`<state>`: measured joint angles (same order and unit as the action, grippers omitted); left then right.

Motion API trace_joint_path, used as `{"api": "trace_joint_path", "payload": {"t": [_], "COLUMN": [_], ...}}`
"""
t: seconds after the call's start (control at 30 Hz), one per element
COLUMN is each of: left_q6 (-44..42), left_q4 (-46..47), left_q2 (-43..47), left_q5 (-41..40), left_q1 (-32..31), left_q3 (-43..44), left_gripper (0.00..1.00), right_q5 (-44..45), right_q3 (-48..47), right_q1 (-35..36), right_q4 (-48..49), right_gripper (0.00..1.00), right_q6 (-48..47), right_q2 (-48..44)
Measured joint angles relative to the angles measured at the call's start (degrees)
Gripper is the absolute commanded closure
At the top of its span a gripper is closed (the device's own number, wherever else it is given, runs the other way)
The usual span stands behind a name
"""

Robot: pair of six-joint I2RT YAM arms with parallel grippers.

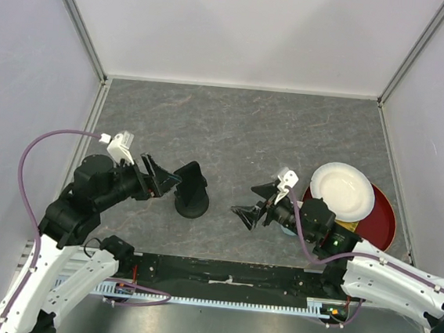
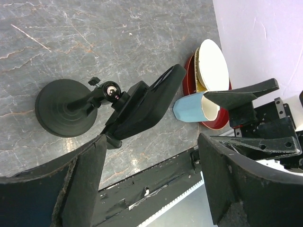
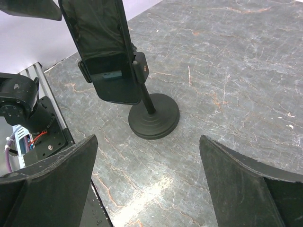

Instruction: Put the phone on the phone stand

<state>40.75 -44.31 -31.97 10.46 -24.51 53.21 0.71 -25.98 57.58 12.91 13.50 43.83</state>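
A red plate (image 1: 380, 221) lay at the right edge of the grey marbled table (image 1: 241, 129). On it a white plate (image 1: 342, 191) rested, overlapping its far left part, with something yellow (image 1: 347, 225) showing between them. A light blue mug (image 2: 194, 107) lay tipped on its side just beside the red plate.

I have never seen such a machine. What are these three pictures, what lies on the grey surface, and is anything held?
Two robot arms are bolted at a table's near edge. One picture looks down from above; the other two come from cameras on each wrist.

The phone is clamped in the phone stand on the table. At the right are a white plate, a red plate and a blue mug.

The left gripper and the right gripper are both open and hold nothing.
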Motion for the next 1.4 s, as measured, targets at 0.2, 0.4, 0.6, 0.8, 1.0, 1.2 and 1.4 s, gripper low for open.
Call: {"api": "trace_joint_path", "payload": {"t": [0.2, 0.4, 0.6, 0.8, 1.0, 1.2, 1.4], "left_q6": [-7.8, -19.0, -24.1, -27.0, -28.1, -28.7, -33.6], "left_q4": [1.7, 1.7, 2.9, 3.6, 3.7, 1.2, -1.7], "left_q2": [-3.3, -14.1, -21.4, -21.8, -20.7, -22.6, -34.2], "left_q5": [3.3, 8.3, 12.2, 13.2, 9.1, 2.2, -2.2], "left_q1": [0.0, 0.0, 0.0, 0.0, -0.1, 1.9, 11.6], "left_q3": [0.5, 5.6, 6.4, 6.7, 6.9, 11.1, 23.8], "left_gripper": [0.21, 0.44, 0.58, 0.93, 0.98, 0.98, 0.98], "right_q5": [0.0, 0.0, -1.7, -2.8, -3.9, -6.2, -9.4], "right_q3": [0.9, 1.3, 1.4, 1.4, 1.4, 1.0, -0.5], "right_q1": [0.0, 0.0, 0.0, 0.0, 0.0, 0.0, 0.0], "right_q4": [-0.3, -1.2, -1.4, -1.9, -2.7, -3.1, -3.9], "right_gripper": [0.05, 0.05, 0.05, 0.04, 0.04, 0.04, 0.04], "right_q6": [-0.2, -0.2, 0.2, 0.2, 0.2, 0.2, 0.7], "right_q2": [-2.0, -4.2, -5.8, -6.1, -5.7, -3.1, -1.4]}}
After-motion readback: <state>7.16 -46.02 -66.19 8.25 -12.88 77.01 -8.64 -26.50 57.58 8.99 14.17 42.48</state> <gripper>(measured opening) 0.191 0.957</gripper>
